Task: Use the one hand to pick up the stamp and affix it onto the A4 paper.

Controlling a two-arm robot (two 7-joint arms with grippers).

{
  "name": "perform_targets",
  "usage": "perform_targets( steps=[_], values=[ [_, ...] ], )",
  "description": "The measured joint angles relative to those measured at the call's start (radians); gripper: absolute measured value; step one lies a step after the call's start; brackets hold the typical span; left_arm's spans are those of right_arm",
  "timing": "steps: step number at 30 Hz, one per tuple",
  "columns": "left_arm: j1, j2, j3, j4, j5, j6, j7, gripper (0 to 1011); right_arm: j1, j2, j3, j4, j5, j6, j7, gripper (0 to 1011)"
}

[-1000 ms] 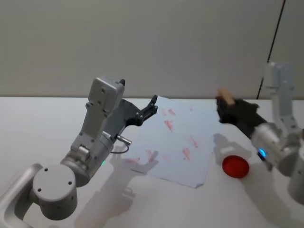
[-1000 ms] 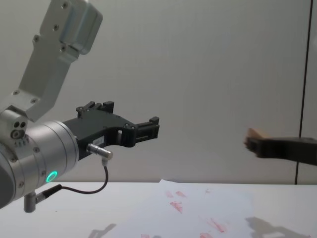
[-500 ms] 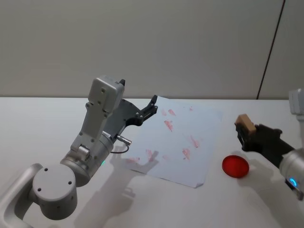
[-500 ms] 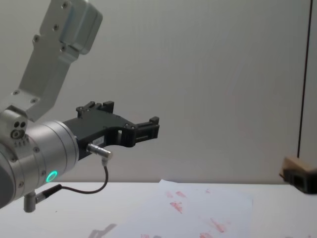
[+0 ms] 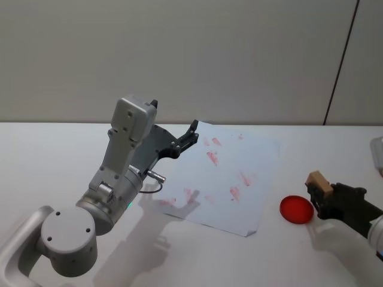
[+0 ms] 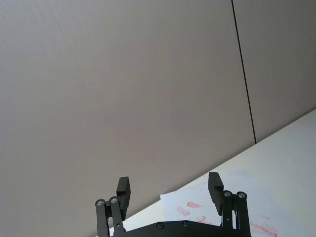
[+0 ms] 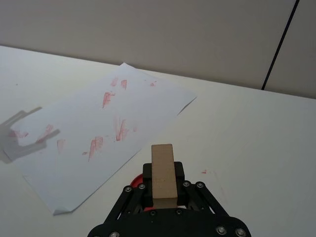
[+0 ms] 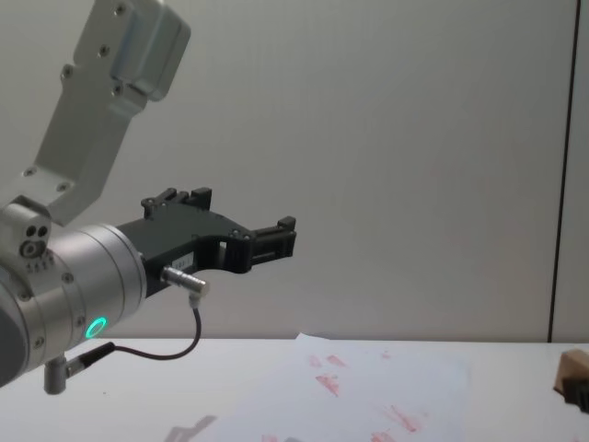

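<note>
The stamp [image 5: 317,179], a small light-brown wooden block, lies lengthwise between the black fingers of my right gripper [image 5: 321,192], which is shut on it. They hover low over the table, right of the A4 paper [image 5: 233,167] and just beside a red ink pad [image 5: 297,209]. From the right wrist, the stamp [image 7: 163,170] sits clamped in the gripper [image 7: 163,191], with the paper [image 7: 98,133] and its red smudges lying ahead. At the chest view's right edge only a corner of the stamp [image 8: 577,361] shows. My left gripper [image 5: 192,133] hangs open above the paper's left side.
The red round ink pad [image 7: 140,180] peeks out beside the right gripper. The big left arm [image 5: 119,173] with its green ring and dangling cable rises over the table's left half. A grey wall stands behind the white table [image 5: 48,149].
My right gripper has carried the stamp down and to the right, from high above the paper's right edge to low beside the ink pad. The left arm has not moved.
</note>
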Motion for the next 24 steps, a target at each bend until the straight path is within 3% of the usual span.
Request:
perform_targets(
  steps=[10,24],
  values=[
    [0.0,0.0,0.0,0.0,0.0,0.0,0.0,1003,0.001,0.006,-0.007,0.019,-0.037,0.011,0.031,221],
    [0.0,0.0,0.0,0.0,0.0,0.0,0.0,1003,0.057,-0.028,-0.035,0.093,-0.119,0.009,0.068,221]
  ],
)
